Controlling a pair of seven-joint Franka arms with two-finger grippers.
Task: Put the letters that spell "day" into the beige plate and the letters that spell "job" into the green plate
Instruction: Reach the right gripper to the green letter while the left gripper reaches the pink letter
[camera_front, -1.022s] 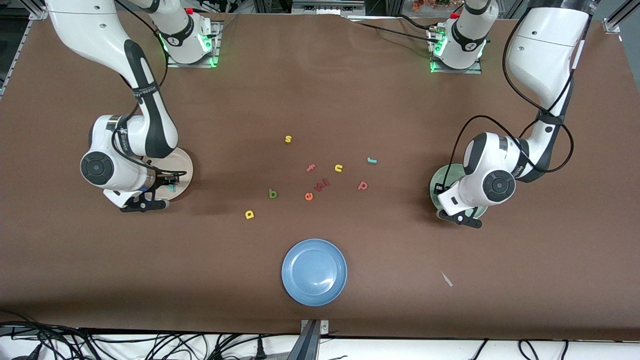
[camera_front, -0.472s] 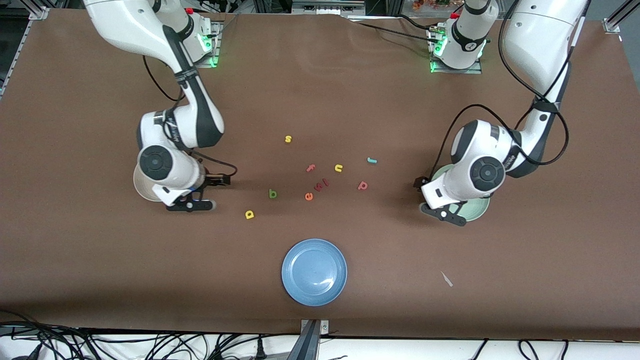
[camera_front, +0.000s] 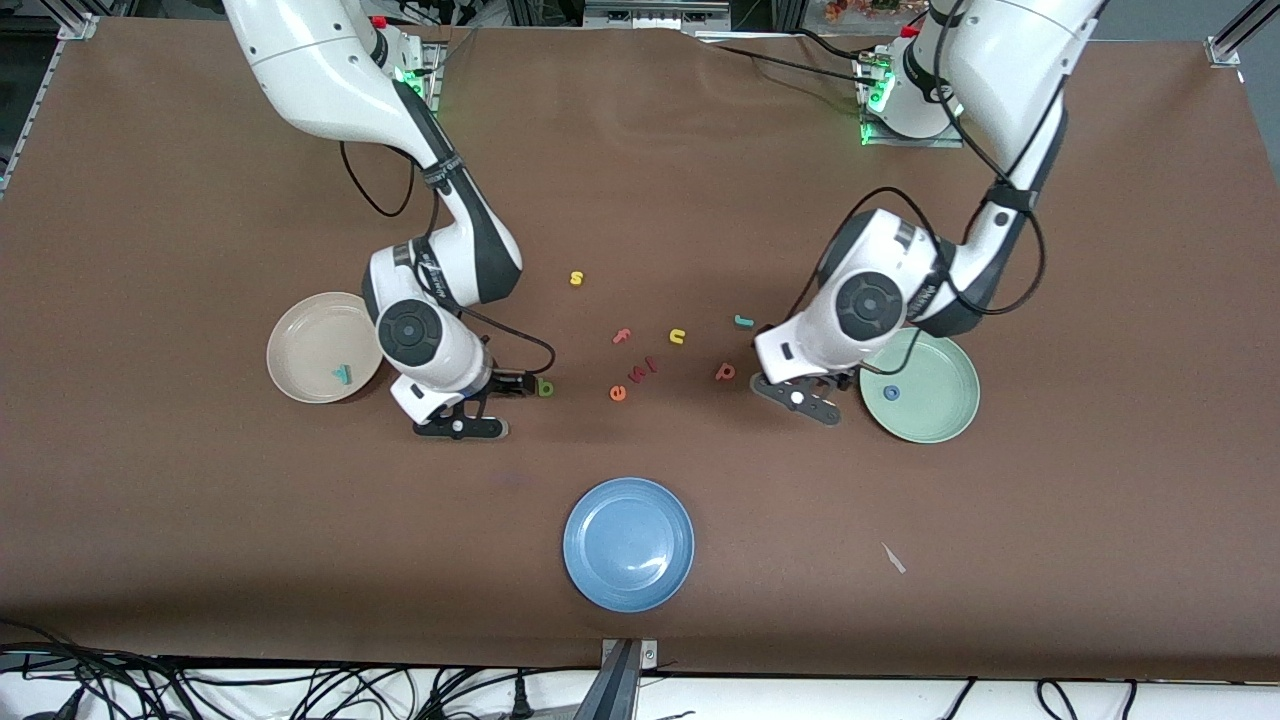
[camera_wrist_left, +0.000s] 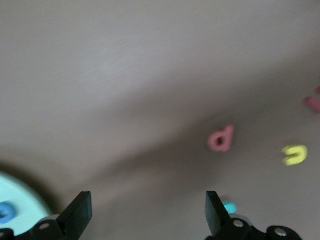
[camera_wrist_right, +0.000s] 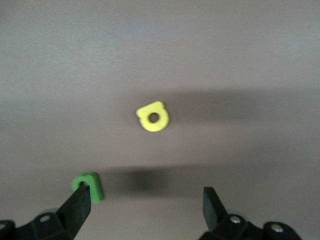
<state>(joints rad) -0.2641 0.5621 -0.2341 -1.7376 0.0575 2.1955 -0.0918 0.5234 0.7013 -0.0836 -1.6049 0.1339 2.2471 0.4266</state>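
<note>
Letters lay scattered over the brown table (camera_front: 200, 560), all of them farther from the front camera than the blue plate (camera_front: 628, 543), which sat alone at the near edge. Off toward the right arm's end from the blue plate, and farther back, was the beige plate (camera_front: 305, 340), with the cyan y (camera_front: 342, 375) lying in it. The right gripper (camera_wrist_right: 145, 200) hung low over the bare table between the beige plate and the letters, farther back than the blue plate, with its fingers spread wide and holding nothing. From its wrist view the yellow a (camera_wrist_right: 153, 116) lay flat on the table under the gripper, and the green b (camera_front: 545, 387) sat just beside one fingertip; I could not tell whether they touched. Toward the left arm's end from the blue plate, again farther back, stood the green plate (camera_front: 935, 420), and the blue ring o (camera_front: 891, 393) rested in it. The left gripper (camera_wrist_left: 147, 210) was over the table just beside the green plate's rim, also fully open and empty. The pinkish-red p (camera_front: 725, 372) lay near it on the table, and the teal j (camera_front: 743, 321) a bit farther back. Straight back from the blue plate sat the orange e (camera_front: 617, 393), the pink f (camera_front: 621, 336), the yellow n (camera_front: 677, 336) and, farthest off, the yellow s (camera_front: 576, 278).
</note>
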